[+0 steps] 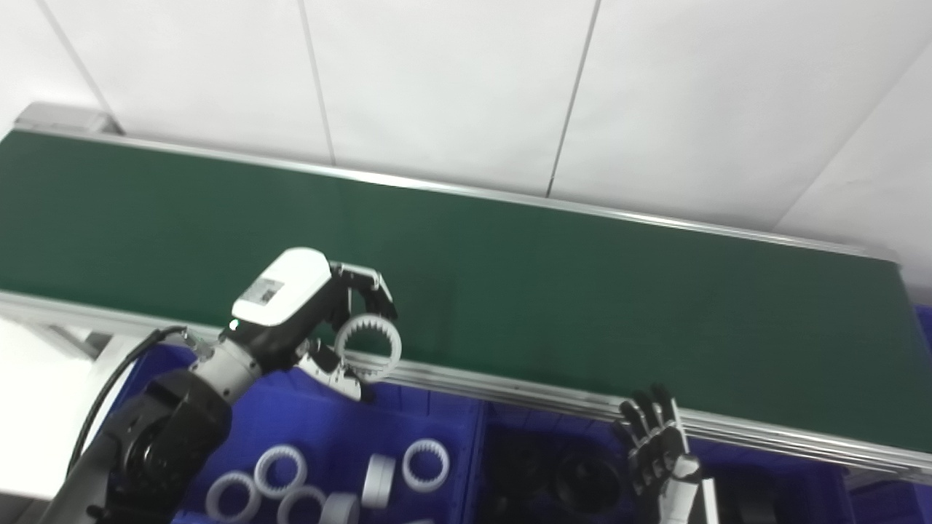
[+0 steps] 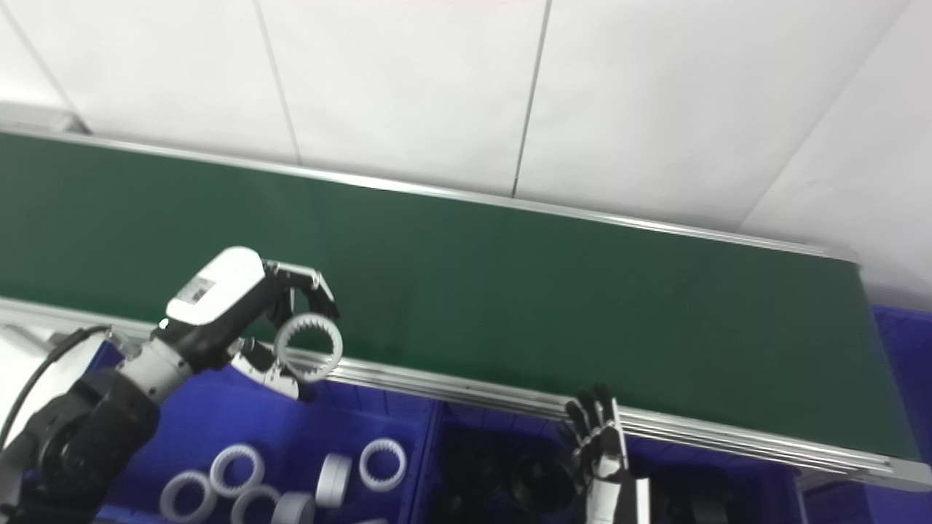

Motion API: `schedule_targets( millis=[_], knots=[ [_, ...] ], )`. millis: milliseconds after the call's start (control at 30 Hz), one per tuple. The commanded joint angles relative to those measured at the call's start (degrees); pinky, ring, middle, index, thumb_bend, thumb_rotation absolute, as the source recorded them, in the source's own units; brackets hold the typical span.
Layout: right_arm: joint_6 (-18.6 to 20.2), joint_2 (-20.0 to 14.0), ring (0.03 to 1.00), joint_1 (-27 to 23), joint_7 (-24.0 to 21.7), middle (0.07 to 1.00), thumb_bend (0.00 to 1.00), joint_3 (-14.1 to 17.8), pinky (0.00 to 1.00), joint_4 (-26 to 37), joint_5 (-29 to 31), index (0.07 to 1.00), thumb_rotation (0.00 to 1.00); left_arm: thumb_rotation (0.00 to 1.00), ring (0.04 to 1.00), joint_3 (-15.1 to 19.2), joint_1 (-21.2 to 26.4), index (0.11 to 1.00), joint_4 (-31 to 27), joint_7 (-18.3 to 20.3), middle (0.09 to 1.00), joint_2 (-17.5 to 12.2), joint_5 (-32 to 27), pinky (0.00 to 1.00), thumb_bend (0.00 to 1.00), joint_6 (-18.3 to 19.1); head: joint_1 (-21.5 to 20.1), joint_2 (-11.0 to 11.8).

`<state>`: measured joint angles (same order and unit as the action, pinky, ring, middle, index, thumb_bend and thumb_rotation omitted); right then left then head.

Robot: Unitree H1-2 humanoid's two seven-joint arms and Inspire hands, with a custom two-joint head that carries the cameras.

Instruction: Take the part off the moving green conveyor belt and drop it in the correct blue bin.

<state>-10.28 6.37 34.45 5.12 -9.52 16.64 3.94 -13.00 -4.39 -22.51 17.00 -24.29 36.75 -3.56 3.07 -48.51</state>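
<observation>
My left hand (image 1: pixel 320 320) is shut on a white toothed ring (image 1: pixel 368 347), pinched between thumb and fingers and held upright over the near rail of the green conveyor belt (image 1: pixel 510 276). Below it lies the left blue bin (image 1: pixel 306 429) with several white rings (image 1: pixel 424 464) inside. My right hand (image 1: pixel 659 444) is open, fingers spread and pointing up, just below the belt's near rail and over a bin of dark parts (image 1: pixel 575 473). No other part shows on the belt.
A white panelled wall (image 1: pixel 466 80) rises behind the belt. The belt's metal rail (image 1: pixel 728 426) runs between the belt and the bins. More blue bin shows at the far right (image 2: pixel 903 342). A black cable (image 1: pixel 109 386) loops beside my left forearm.
</observation>
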Motion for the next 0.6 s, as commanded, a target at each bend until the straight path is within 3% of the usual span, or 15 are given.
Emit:
schedule_targets(
  millis=[0,67,400,567],
  knots=[
    [1.17,-0.16,0.919,0.37,-1.06,0.923,0.79,0.05,0.87,2.65,0.82,0.954,1.00,0.00,0.373,1.31,-0.93,0.506,-2.47,-0.76,0.463,-1.57,1.36,0.31,0.52,-1.01,0.22,-0.31],
    [1.94,-0.27,0.922,0.53,-1.15,0.926,0.80,-0.01,0.87,3.38,1.21,0.953,1.00,0.00,0.338,1.82,-2.65,0.511,-2.72,-0.52,0.457,-2.09,2.45,0.29,0.52,-0.73,0.11,-0.74],
    [4.07,-0.30,0.909,1.47,-1.36,0.916,0.81,-0.39,0.85,5.85,1.68,0.943,1.00,0.00,0.404,4.09,-7.17,0.500,-1.25,-0.49,0.469,-5.83,5.61,0.39,0.53,-2.91,-0.56,-2.06],
    [5.06,-0.47,0.907,1.34,-1.49,0.913,0.81,-0.22,0.85,6.31,1.98,0.945,1.00,0.00,0.372,2.95,-6.56,0.508,-1.33,3.81,0.457,-6.83,9.71,0.36,0.52,-0.81,-0.13,-2.08]
  ],
)
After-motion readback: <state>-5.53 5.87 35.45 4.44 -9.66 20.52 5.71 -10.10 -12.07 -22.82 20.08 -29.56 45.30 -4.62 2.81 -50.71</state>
